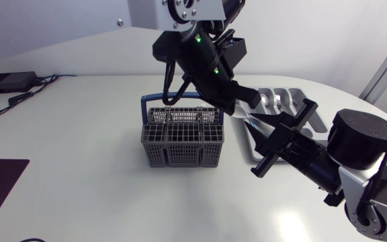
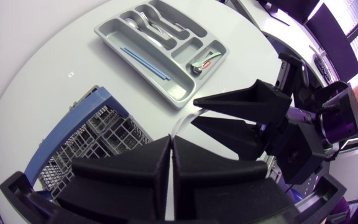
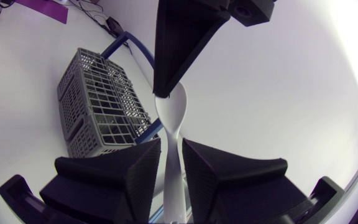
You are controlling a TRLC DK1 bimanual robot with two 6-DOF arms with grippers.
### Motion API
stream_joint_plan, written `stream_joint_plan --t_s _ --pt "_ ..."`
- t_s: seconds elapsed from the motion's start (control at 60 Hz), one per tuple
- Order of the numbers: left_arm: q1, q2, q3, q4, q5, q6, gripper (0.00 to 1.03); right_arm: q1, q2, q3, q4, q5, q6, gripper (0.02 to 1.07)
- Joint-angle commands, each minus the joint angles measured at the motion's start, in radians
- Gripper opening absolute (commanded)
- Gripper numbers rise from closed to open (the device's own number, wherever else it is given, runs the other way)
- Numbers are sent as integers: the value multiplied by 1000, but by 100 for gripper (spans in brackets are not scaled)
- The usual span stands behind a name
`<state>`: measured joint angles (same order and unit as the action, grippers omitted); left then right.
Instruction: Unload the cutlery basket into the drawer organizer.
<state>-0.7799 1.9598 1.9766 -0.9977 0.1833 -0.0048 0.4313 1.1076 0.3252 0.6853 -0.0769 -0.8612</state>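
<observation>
two grippers meeting on a white spoon between basket and organizer

seen from above, the grey basket [image 1: 183, 138] with its blue handle is sitting in the middle of the frame. the grey organizer [image 1: 247, 144] is lying just to its right, partly hidden behind both arms. the left arm is reaching down from the upper middle of the frame. the right arm is coming in from the lower right. their black grippers are meeting above the gap between basket and organizer, right of centre.

the left gripper [image 2: 169, 146] is pinching closed on the bowl end of a white spoon [image 3: 173, 112], its fingers pressing almost together. the spoon is hanging in the air, off the table. its handle is running straight into the right gripper [image 3: 171, 142], which is pointing at the left one from the opposite side. whether the right gripper is actually gripping the handle is not something the views are showing clearly.

from the left wrist, the organizer is lying well ahead of the grippers. metal cutlery [image 2: 151, 25] is resting in its far compartments, and two thin blue sticks are lying in the long compartment. the basket is sitting beside and below the left gripper.
</observation>
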Motion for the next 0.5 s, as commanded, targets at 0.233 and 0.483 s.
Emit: stream_joint_plan --t_s 0.233,0.483 --pt "7 31 42 -18 16 -32 3 4 20 -23 19 6 -29 14" --pt "8 27 44 -13 45 -37 4 4 21 -34 19 -12 -32 12"
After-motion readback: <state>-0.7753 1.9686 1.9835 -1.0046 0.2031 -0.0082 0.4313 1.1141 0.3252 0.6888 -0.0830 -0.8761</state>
